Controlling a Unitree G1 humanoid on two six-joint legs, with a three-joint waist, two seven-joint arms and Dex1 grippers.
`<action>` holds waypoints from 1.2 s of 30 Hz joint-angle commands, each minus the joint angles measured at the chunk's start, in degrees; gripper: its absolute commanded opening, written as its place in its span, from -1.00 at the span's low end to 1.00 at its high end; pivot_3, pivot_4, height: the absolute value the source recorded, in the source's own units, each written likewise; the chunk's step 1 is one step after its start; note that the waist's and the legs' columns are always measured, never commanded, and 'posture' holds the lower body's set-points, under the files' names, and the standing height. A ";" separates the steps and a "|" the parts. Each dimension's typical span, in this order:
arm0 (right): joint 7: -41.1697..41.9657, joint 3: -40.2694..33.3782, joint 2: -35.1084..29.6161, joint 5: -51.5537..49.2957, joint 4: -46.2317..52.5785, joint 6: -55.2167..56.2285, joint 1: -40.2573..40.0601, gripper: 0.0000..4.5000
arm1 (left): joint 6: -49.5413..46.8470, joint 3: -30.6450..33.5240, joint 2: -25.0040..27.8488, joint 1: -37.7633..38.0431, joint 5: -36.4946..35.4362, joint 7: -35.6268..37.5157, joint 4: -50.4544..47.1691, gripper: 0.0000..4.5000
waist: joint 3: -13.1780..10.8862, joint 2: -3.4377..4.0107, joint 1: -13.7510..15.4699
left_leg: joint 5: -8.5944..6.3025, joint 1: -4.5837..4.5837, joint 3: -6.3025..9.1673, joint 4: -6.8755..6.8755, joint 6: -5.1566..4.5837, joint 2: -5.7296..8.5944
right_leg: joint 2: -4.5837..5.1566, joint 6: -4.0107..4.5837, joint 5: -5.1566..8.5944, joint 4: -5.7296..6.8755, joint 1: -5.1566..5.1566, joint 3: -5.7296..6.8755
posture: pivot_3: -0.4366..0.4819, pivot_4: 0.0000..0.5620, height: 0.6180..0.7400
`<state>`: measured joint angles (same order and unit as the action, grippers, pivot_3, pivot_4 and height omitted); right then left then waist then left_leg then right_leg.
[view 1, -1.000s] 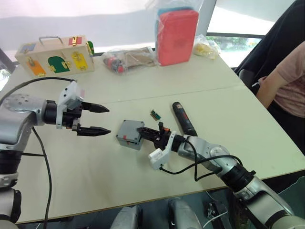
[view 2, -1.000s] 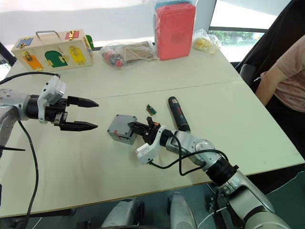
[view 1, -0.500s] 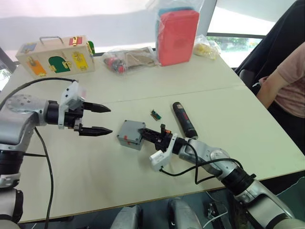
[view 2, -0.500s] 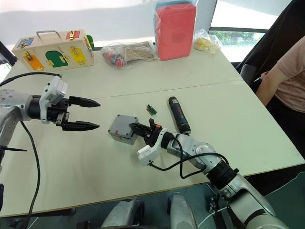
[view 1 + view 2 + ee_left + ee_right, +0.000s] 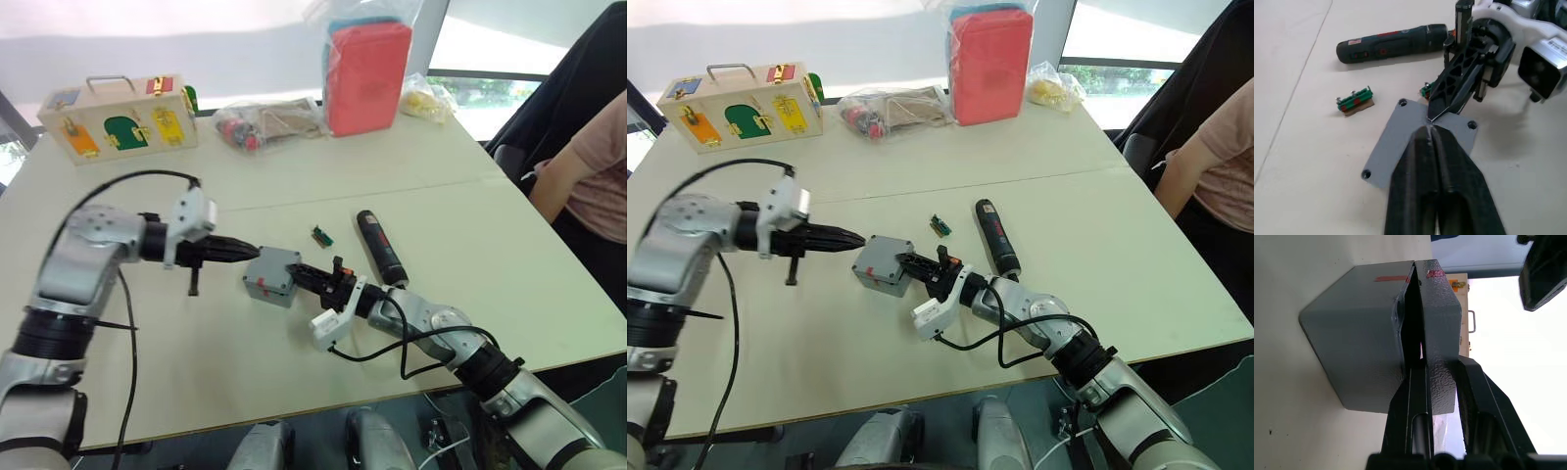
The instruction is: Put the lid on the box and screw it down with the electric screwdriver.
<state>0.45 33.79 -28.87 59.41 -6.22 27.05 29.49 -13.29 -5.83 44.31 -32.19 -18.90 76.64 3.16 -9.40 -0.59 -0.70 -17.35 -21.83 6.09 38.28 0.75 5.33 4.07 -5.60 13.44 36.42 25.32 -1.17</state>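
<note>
The grey box [image 5: 263,286] stands on the table with the grey lid [image 5: 1400,137] lying on top of it, slightly ajar at the side near my right gripper. My right gripper [image 5: 295,270] is shut on that edge of the lid [image 5: 1437,308], with one finger in the gap above the box body [image 5: 1356,333]. My left gripper [image 5: 1430,129] is shut, and its tips are in the air close to the lid on the other side [image 5: 250,253]. The black electric screwdriver [image 5: 379,245] lies free on the table just beyond the right arm.
A small green terminal block [image 5: 319,235] lies between box and screwdriver. At the back stand a wooden latch box [image 5: 118,117], bags of parts [image 5: 260,122], a red-pink case in plastic [image 5: 364,73] and a yellow bag [image 5: 423,98]. A person [image 5: 588,166] sits at the right.
My left gripper has shut and swung right, from clear of the box to holding its tips in the air close to the lid. The right gripper keeps its hold.
</note>
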 commanded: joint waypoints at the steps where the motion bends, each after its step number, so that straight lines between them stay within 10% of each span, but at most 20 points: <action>1: 0.83 0.05 -1.01 0.23 -1.27 0.37 -0.82 -0.93 | 4.18 -1.97 -0.90 0.34 3.46 -0.52 1.32 -0.99 | 0.00 0.00 -0.03 | 0.00 0.04 -0.01 -0.01 0.00 0.00 | 0.00 0.00 0.00 0.01 -0.01 -0.02 | -0.05 -0.47 1.00; 10: 1.90 -0.42 -1.46 -1.54 -1.31 1.20 -1.49 -0.93 | 11.32 -5.84 -2.99 1.58 10.17 -2.71 5.91 -0.99 | 0.14 0.06 0.18 | -0.03 0.47 0.01 -0.10 -0.05 0.01 | 0.01 0.00 0.00 -0.15 -0.50 -0.01 | -0.05 -0.47 1.00; 22: 4.65 -2.85 -4.80 -4.81 -0.09 3.33 -1.06 0.97 | 7.47 -9.07 -1.87 4.56 11.78 -1.06 5.43 -1.00 | 1.04 0.29 0.14 | -0.10 0.74 0.02 -0.11 -0.18 0.00 | 0.00 -0.01 0.02 -0.24 -0.82 0.00 | -0.05 -0.47 1.00; 36: 14.00 -8.29 -8.44 -18.46 3.83 8.76 0.43 0.88 | 6.51 -7.76 -2.88 5.64 10.75 -3.42 3.88 -1.00 | 1.08 0.32 -0.01 | -0.31 1.45 -0.01 -0.26 -0.52 -0.04 | -0.01 -0.01 0.10 -0.34 -1.49 -0.06 | -0.05 -0.47 1.00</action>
<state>12.65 27.54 -37.66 45.28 -5.40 35.11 28.61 -4.71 -11.93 41.38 -28.57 -9.83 73.27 5.86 -8.32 -0.27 -0.71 -17.67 -20.38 6.08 38.02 0.21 5.29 4.05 -5.61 13.54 36.08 23.83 -1.23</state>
